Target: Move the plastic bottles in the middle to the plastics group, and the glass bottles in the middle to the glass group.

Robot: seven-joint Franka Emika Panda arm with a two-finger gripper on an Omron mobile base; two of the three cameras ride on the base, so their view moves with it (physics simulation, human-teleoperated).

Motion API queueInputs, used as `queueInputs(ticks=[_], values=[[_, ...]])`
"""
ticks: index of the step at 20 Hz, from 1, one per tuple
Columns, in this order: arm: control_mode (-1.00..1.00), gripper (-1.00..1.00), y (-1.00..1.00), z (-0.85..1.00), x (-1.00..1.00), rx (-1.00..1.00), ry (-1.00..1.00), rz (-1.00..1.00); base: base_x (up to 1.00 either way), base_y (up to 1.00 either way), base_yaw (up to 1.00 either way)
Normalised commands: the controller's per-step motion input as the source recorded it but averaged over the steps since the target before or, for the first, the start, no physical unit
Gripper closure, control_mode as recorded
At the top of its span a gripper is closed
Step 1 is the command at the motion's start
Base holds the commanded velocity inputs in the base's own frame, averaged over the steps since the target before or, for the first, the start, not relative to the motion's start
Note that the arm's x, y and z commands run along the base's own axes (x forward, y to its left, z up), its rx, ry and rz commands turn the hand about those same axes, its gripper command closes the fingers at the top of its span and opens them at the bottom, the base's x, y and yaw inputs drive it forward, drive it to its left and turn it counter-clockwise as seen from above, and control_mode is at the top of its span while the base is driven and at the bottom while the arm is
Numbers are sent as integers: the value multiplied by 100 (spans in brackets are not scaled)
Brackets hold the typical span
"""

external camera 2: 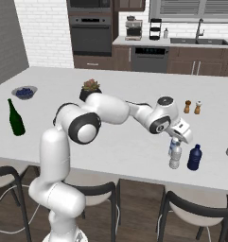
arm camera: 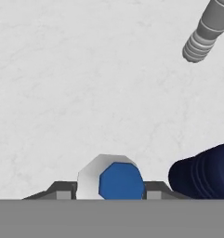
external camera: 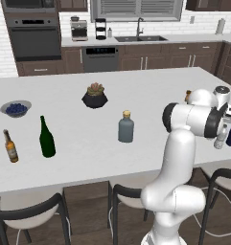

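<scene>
Far to the pincer's left on the white worktop (external camera: 78, 158) stand the brown beer bottle (external camera: 10, 146) and the green wine bottle (external camera: 47, 137), with a bowl of blueberries (external camera: 16, 109) behind them. Nearer, yet still well apart from the pincer, are a potted plant (external camera: 94, 95) and the squat grey-blue bottle (external camera: 126, 127) with its tan stopper. The pincer (external camera 2: 180, 137) hangs over the blue-labelled water bottle (external camera 2: 174, 146), its fingers either side of the bottle; whether they press it cannot be told. Just below stands the greyish water bottle (external camera 2: 175, 157), and the dark blue bottle (external camera 2: 195, 157) is just to the right. Two small shakers (external camera 2: 192, 107) stand beyond. The hand view looks straight down on the bottle's blue cap and white shoulder (arm camera: 111, 179) between the fingertips (arm camera: 62, 189), which the base views hide
</scene>
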Motion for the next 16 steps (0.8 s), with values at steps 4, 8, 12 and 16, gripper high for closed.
queueInputs(ticks=[4,8,12,16], values=[[-100,100,0,-30,1,0,0,0,0,0,0],[-100,100,0,-23,1,0,0,0,0,0,0],[-100,100,0,-16,0,0,0,0,0,0,0],[-100,-100,0,0,0,0,0,0,0,0,0]])
